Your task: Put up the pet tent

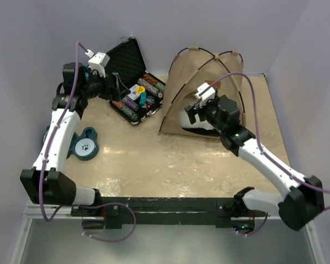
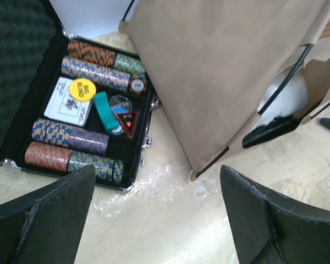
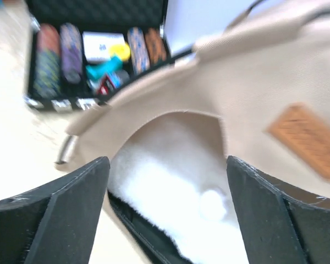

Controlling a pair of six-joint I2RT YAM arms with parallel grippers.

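Our pet tent (image 1: 201, 82) stands near the worktop's (image 1: 154, 159) far right corner. Left fingers (image 2: 44, 220) and right fingers (image 3: 55, 214) gape empty; at its doorway, we risk the right snagging a pole (image 2: 289, 74) and toppling it.

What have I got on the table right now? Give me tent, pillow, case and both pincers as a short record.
pet tent: standing at far right, dark poles crossed over the top
white pillow: inside the tent, seen through its opening
chip case: open, just left of the tent
left pincer: open, empty, above the table by the case
right pincer: open, empty, facing the tent opening
teal paw dish: beside the left arm
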